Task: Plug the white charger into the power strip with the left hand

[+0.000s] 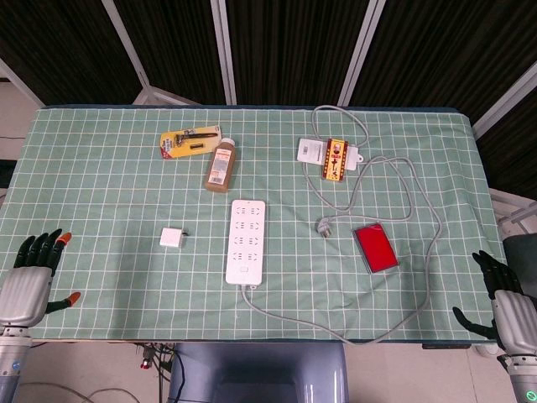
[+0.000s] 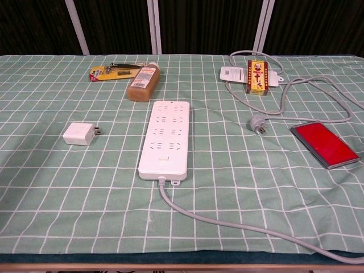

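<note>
Lying flat, white charger point(image 2: 79, 135) prongs face power strip point(image 2: 166, 136).

A brown plastic bottle point(image 1: 221, 165) lies beside a yellow blister-packed tool point(image 1: 190, 142). A flat red case point(image 1: 374, 248) sits well apart from a small yellow-red box point(image 1: 336, 159).

My bench wears a green cloth gridded with white lines point(image 1: 101, 193). On it lie a small white cube charger point(image 1: 174, 238), a long white power strip point(image 1: 246, 240) with a grey cord point(image 1: 336, 323), a flat red pad point(image 1: 374, 248), and an amber-brown bottle point(image 1: 221, 165). My left hand point(image 1: 32, 281) is grey with black, orange-tipped fingers point(image 1: 42, 248).
</note>
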`<move>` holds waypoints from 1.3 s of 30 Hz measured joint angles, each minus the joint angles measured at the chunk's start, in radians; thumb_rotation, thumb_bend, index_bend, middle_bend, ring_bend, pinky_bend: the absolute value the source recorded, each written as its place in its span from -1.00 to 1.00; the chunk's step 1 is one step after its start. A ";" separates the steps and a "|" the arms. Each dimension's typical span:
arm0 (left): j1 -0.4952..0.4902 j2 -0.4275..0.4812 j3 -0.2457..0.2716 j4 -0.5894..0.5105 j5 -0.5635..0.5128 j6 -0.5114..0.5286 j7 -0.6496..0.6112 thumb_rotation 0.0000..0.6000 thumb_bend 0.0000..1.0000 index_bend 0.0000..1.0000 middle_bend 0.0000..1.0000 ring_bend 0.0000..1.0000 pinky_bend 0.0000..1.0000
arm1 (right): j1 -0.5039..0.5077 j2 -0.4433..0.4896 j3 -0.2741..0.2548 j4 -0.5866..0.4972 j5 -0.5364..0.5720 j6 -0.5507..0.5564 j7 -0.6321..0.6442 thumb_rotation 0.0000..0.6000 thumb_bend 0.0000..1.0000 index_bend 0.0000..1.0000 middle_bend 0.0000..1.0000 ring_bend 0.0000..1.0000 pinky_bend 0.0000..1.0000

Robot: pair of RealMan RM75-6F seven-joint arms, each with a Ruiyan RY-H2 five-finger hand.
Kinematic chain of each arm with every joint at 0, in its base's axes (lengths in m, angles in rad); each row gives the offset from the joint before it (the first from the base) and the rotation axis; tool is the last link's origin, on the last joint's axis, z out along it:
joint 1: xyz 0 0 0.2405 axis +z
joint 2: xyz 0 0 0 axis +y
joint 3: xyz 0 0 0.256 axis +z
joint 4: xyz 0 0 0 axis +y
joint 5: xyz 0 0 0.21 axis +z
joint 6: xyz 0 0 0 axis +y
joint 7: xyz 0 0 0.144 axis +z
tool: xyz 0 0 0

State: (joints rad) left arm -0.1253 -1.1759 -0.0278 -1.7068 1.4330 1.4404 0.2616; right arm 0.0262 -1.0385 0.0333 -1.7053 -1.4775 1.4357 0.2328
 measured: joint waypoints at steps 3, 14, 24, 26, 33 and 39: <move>0.000 0.000 0.000 0.000 -0.001 -0.001 0.002 1.00 -0.98 -1.00 -1.00 -1.00 -1.00 | 0.000 0.000 0.000 -0.001 0.000 0.000 0.000 1.00 -0.32 -1.00 -1.00 -1.00 -1.00; -0.014 -0.002 -0.004 -0.024 -0.017 -0.026 0.064 1.00 -0.59 -1.00 -0.84 -0.83 -0.46 | 0.001 0.003 0.002 -0.013 0.010 -0.008 0.009 1.00 -0.32 -1.00 -1.00 -1.00 -1.00; -0.108 -0.055 -0.032 -0.047 -0.072 -0.152 0.252 1.00 -0.41 -1.00 0.27 0.20 0.41 | 0.002 0.008 0.006 -0.015 0.020 -0.011 0.022 1.00 -0.32 -1.00 -1.00 -1.00 -1.00; -0.136 -0.081 -0.043 -0.053 -0.104 -0.187 0.293 1.00 -0.33 -1.00 0.48 0.37 0.52 | 0.002 0.010 0.007 -0.016 0.024 -0.014 0.026 1.00 -0.33 -1.00 -1.00 -1.00 -1.00; -0.222 -0.158 -0.082 -0.086 -0.264 -0.279 0.451 1.00 -0.11 -0.93 0.80 0.66 0.74 | 0.003 0.015 0.010 -0.021 0.036 -0.023 0.042 1.00 -0.32 -1.00 -1.00 -1.00 -1.00; -0.301 -0.212 -0.108 -0.107 -0.453 -0.333 0.559 1.00 -0.04 -0.87 0.85 0.70 0.77 | 0.004 0.020 0.013 -0.027 0.047 -0.029 0.053 1.00 -0.32 -1.00 -1.00 -1.00 -1.00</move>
State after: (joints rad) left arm -0.4266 -1.3879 -0.1361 -1.8134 0.9805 1.1076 0.8210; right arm 0.0298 -1.0187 0.0468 -1.7320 -1.4307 1.4062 0.2859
